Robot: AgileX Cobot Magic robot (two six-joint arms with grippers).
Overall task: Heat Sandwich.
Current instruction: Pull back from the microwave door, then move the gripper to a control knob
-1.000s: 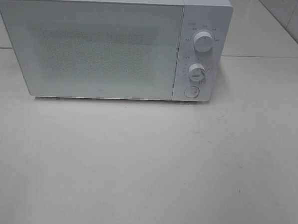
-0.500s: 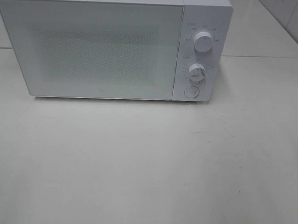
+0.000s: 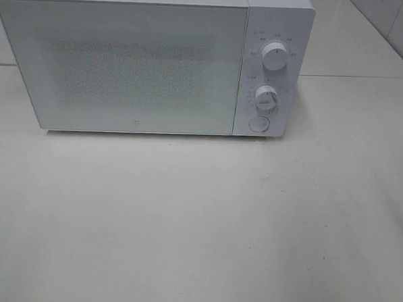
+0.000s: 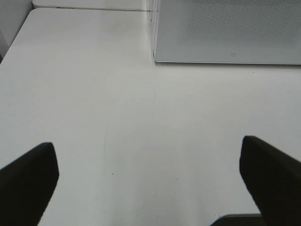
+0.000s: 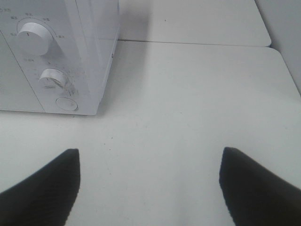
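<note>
Two tools, your left tool (image 4: 146, 142) and right tool (image 5: 150, 151), hang with jaws wide and empty over the desk (image 3: 197, 225) in front of the white microwave (image 3: 142, 63), whose door is shut, and you cannot tell where the sandwich is.

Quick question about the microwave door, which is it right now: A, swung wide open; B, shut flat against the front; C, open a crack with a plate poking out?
B: the microwave door lies flush beside the knob panel, with no gap and no inside showing.
</note>
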